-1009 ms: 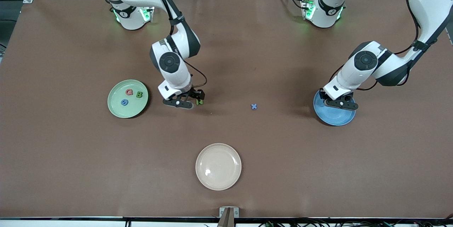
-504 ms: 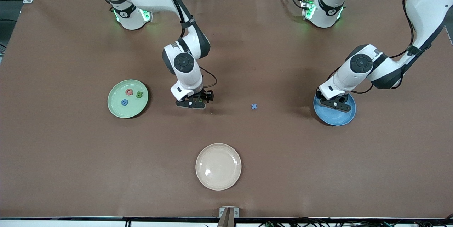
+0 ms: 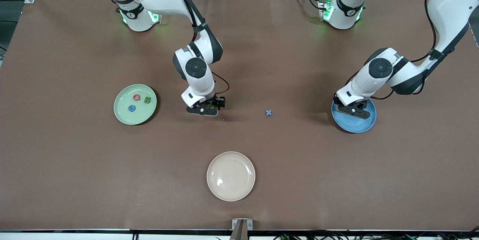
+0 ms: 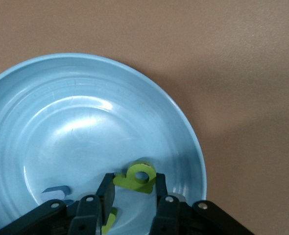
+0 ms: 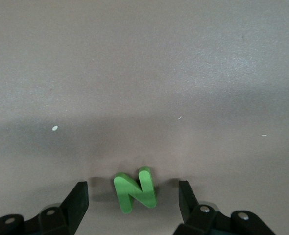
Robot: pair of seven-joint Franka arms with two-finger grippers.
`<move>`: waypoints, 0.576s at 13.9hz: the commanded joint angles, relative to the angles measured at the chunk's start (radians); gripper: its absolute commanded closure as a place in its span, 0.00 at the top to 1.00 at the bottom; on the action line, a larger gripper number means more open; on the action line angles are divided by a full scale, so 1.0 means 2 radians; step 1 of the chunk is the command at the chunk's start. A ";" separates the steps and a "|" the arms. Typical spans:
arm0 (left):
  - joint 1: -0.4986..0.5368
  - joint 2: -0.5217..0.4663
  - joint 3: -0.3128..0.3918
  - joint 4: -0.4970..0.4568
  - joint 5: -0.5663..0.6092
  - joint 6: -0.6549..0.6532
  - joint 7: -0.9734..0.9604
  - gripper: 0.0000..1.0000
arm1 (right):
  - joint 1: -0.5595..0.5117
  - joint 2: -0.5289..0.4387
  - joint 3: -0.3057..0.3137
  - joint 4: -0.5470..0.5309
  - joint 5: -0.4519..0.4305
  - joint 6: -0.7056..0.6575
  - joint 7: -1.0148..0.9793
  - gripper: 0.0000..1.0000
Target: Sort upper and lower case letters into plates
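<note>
On the brown tabletop (image 3: 75,180), the light green plate (image 3: 123,114) holds three capitals and the blue plate (image 3: 368,122) sits toward the left arm's end; over it the left end effector (image 4: 133,196) pinches a green b (image 4: 134,177). The right end effector (image 5: 133,199), jaws spread, straddles the small flat green N (image 5: 135,190) lying between the plates. That thin piece could likely skid or tip out if the jaws close off-centre.

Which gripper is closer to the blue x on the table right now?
Right. The right gripper is down at the green N, a shorter way from the blue x than the left gripper, which is over the blue plate holding a green b.
</note>
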 commanded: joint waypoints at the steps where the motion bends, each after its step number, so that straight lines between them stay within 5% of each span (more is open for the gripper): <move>1: 0.000 -0.001 0.002 0.004 0.010 0.002 0.004 0.63 | 0.007 0.003 -0.005 -0.001 0.003 0.001 0.004 0.72; 3: 0.009 -0.007 0.001 0.003 0.010 0.001 0.012 0.93 | 0.006 0.002 -0.005 -0.005 0.003 0.001 0.004 0.65; 4: 0.015 -0.011 -0.005 0.002 0.009 0.002 0.012 0.99 | 0.005 0.002 -0.005 -0.005 0.003 0.001 0.004 0.61; 6: 0.030 -0.011 -0.034 0.002 0.003 -0.003 0.007 0.99 | 0.005 0.002 -0.005 -0.007 0.003 0.001 0.004 0.53; 8: 0.037 -0.012 -0.064 0.003 -0.017 -0.012 0.001 0.99 | 0.004 0.001 -0.005 -0.007 0.003 -0.004 0.003 0.35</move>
